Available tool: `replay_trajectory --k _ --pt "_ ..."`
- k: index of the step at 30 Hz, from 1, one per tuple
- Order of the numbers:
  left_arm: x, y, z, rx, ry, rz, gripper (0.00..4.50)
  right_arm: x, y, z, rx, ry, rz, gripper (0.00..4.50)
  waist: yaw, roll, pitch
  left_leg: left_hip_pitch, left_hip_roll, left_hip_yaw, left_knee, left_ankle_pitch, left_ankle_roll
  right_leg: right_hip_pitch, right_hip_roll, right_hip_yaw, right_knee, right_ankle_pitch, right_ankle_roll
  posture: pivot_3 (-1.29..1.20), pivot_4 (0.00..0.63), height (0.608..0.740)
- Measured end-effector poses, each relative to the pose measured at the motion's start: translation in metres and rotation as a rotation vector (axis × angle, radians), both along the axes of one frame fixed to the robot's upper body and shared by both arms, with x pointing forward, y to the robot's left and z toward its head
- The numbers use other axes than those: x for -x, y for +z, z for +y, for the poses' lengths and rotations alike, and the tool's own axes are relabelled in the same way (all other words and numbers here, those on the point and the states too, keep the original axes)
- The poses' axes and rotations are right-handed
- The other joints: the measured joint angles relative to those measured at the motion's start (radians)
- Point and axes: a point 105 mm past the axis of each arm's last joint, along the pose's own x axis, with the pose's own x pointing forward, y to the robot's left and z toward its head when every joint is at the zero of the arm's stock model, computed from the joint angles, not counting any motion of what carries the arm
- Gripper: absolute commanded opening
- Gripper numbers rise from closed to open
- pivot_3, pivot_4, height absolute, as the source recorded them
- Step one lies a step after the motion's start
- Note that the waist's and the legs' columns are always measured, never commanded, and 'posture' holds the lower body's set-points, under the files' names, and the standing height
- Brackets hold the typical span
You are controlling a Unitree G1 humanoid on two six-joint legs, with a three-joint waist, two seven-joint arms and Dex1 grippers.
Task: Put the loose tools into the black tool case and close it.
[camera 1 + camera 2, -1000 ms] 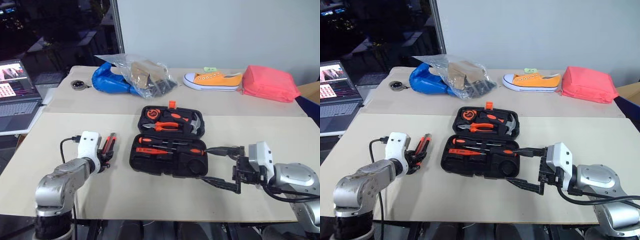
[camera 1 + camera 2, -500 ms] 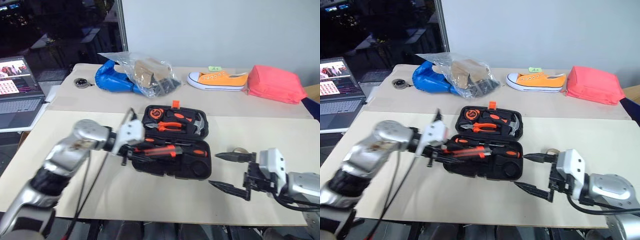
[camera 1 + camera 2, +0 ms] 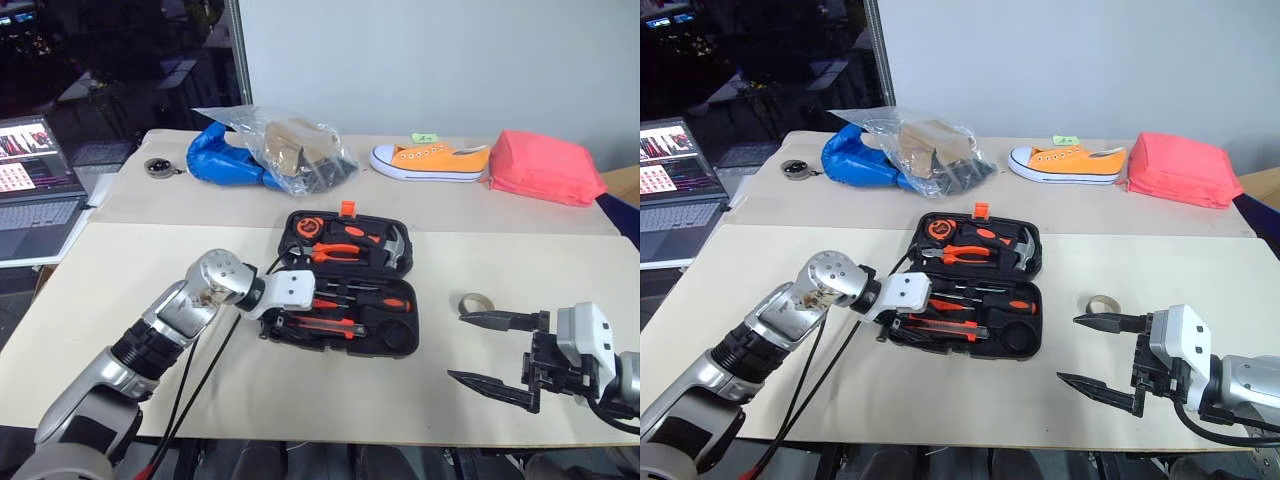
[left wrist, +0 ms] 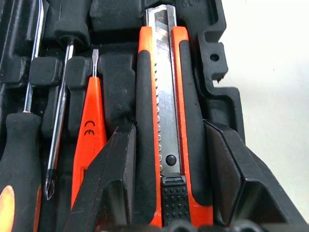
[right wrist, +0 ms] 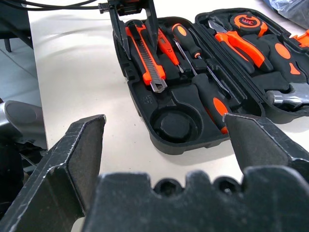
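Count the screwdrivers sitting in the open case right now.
3, all in the case's near half: slim orange tester screwdriver beside the knife, then two black-and-orange-handled screwdrivers.

The beige table (image 3: 150,280) bears the open black tool case (image 3: 345,290), tape roll (image 3: 476,303).

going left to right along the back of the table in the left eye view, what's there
open laptop → small round dark object → blue bundle → clear plastic bag of odds and ends → orange canvas sneaker with white sole → pink fabric pouch
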Motion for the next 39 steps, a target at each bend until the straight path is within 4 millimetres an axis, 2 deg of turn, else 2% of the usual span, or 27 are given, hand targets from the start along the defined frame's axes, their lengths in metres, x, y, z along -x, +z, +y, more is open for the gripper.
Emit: replay_trajectory --k 2,3,5,9,11,12,14,16,19,20,24,27,39 --pt "0.001 0.0 0.001 0.002 -0.002 0.004 2.63 0.0 0.001 0.0 0.0 0.001 -0.003 4.5 0.0 0.0 0.0 0.0 0.0 0.0 0.0 0.0 0.0 0.0 0.0 0.0 0.0 0.0 0.0 0.0 0.15 0.74" --pt "0.0 0.001 0.001 0.007 0.0 0.005 2.77 -0.001 0.001 0.0 0.0 0.002 -0.006 4.5 0.0 0.0 0.0 0.0 0.0 0.0 0.0 0.0 0.0 0.0 0.0 0.0 0.0 0.0 0.0 0.0 0.15 0.74" --pt "-0.001 0.005 0.002 0.024 0.003 0.003 3.47 -0.002 0.003 0.002 -0.001 0.008 -0.018 4.5 0.0 0.0 0.0 -0.001 0.0 0.0 0.0 0.0 0.0 0.0 0.0 0.0 0.0 0.0 0.0 0.0 0.15 0.74" --pt "0.0 0.025 0.003 0.169 0.032 0.063 3.47 -0.004 0.006 0.003 -0.002 0.016 -0.031 4.5 0.004 0.0 0.0 -0.001 0.0 0.0 0.0 0.0 0.0 -0.001 0.0 -0.001 0.0 0.0 0.0 0.0 0.15 0.74" --pt "-0.003 0.051 0.011 0.286 0.087 0.074 2.86 -0.005 0.006 0.004 -0.002 0.016 -0.032 4.5 0.003 0.0 0.0 -0.001 0.001 0.0 0.0 0.0 0.0 -0.001 0.0 -0.001 0.001 0.0 0.0 0.0 0.15 0.74" --pt "-0.004 0.061 0.014 0.335 0.116 0.074 2.74 -0.005 0.006 0.004 -0.003 0.016 -0.031 4.5 0.002 0.0 0.0 -0.001 0.001 0.0 0.0 0.0 0.0 -0.001 0.0 -0.001 0.001 0.0 0.0 0.0 0.15 0.74" --pt "-0.001 0.071 0.024 0.435 0.191 0.106 1.95 -0.005 0.004 0.006 -0.006 0.019 -0.029 4.5 -0.001 0.002 -0.001 0.0 0.001 0.0 0.0 0.0 0.0 0.0 0.0 0.0 0.001 0.0 0.0 0.0 0.15 0.74" --pt "0.006 0.061 0.03 0.469 0.249 0.145 1.3 -0.005 0.001 0.007 -0.017 0.014 -0.021 4.5 -0.004 0.002 -0.001 0.0 0.001 0.0 0.0 0.0 0.0 0.0 0.0 0.0 0.001 0.0 0.0 0.0 0.15 0.74" --pt "0.016 0.028 0.035 0.48 0.357 0.202 0.22 -0.006 -0.001 0.009 -0.027 0.008 -0.017 4.5 0.0 0.001 -0.001 0.001 0.001 0.0 0.0 0.0 0.0 0.0 -0.001 0.0 0.001 0.0 0.0 0.0 0.15 0.74" --pt "0.018 0.024 0.034 0.481 0.37 0.205 0.09 -0.006 -0.001 0.009 -0.028 0.009 -0.017 4.5 0.001 0.001 -0.001 0.001 0.001 0.0 0.001 0.0 0.0 0.0 -0.001 0.0 0.001 0.0 0.0 0.0 0.15 0.74" --pt "0.014 0.012 0.031 0.498 0.441 0.148 0.09 -0.008 0.002 0.011 -0.03 0.018 -0.03 4.5 0.011 0.001 -0.001 0.003 0.001 0.0 0.001 0.001 0.0 0.002 -0.002 0.0 0.001 0.001 0.001 0.0 0.15 0.74" --pt "0.013 -0.008 0.032 0.459 0.484 0.135 0.09 -0.008 0.001 0.012 -0.031 0.02 -0.029 4.5 0.008 0.001 -0.001 0.004 0.0 0.001 0.001 0.0 0.0 0.003 -0.001 0.001 0.002 0.001 0.001 0.0 0.15 0.74" --pt "0.012 -0.023 0.003 0.436 0.375 0.145 0.09 -0.007 0.001 0.012 -0.027 0.024 -0.027 4.5 0.008 0.005 -0.005 0.009 0.0 0.002 0.001 0.001 0.0 0.007 -0.002 0.002 0.001 0.001 0.001 0.0 0.15 0.74"
